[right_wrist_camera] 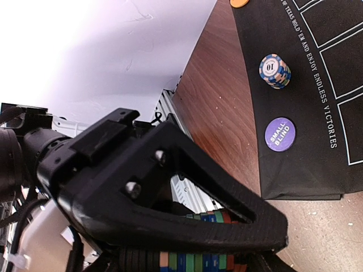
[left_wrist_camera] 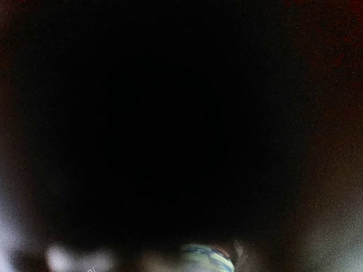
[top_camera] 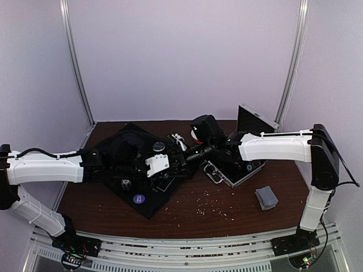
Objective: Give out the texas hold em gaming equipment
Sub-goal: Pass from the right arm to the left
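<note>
My right gripper (top_camera: pixel 185 158) reaches over the black felt mat (top_camera: pixel 122 144) and is shut on a row of striped poker chips (right_wrist_camera: pixel 209 264), whose coloured edges show under its near finger (right_wrist_camera: pixel 187 187). My left gripper (top_camera: pixel 168 172) meets it from the left. The left wrist view is almost black, with only a blurred striped chip (left_wrist_camera: pixel 207 258) at the bottom, so its jaws cannot be judged. On the mat stand a small chip stack (right_wrist_camera: pixel 274 71) (top_camera: pixel 126 184) and a purple disc (right_wrist_camera: pixel 280 134) (top_camera: pixel 139 199). An orange disc (right_wrist_camera: pixel 239 2) peeks in at the top. A grey-blue card deck (top_camera: pixel 266 198) lies at the right.
The open silver case (top_camera: pixel 243 174) lies under the right forearm, its lid (top_camera: pixel 253 120) upright behind. A small patch of white and orange shows by the right gripper. Crumbs dot the brown table (top_camera: pixel 215 209). Metal rails run along the near edge.
</note>
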You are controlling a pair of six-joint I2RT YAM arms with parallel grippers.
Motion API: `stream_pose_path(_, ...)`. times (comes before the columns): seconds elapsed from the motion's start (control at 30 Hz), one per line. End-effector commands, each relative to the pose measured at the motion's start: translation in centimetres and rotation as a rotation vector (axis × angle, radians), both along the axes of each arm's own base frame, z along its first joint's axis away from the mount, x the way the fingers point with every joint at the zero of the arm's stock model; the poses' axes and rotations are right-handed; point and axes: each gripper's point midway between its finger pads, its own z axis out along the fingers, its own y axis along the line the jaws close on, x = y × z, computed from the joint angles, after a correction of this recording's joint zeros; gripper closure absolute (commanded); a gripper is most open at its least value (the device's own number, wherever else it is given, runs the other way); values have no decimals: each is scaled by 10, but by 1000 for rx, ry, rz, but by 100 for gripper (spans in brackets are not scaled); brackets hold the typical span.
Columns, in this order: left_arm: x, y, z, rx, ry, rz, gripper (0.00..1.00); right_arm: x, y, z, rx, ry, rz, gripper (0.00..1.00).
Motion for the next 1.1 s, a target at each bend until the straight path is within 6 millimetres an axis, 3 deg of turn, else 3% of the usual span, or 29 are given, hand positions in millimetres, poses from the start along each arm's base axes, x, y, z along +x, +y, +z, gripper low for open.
stream_pose_path(0.0,3,-7,23,-70,-25,-8,66,-6,11,18,56,-29,46,100)
stream_pose_path(0.13,-1,-9,24,-77,-13,-27,97,-5,12,15,50,-29,47,100)
stream_pose_path(0.17,-2,-9,25,-80,-12,-32,100,-5,12,14,47,-28,46,100)
stream_pose_path(0.43,-3,-7,17,-50,36,-17,100,-1,10,2,17,-34,39,100)
stream_pose_path(0.67,-3,-5,9,-31,72,2,100,1,10,-2,17,-34,45,73)
stream_pose_path(1.07,-8,-3,3,-22,115,-8,100,5,7,-4,38,-16,33,53)
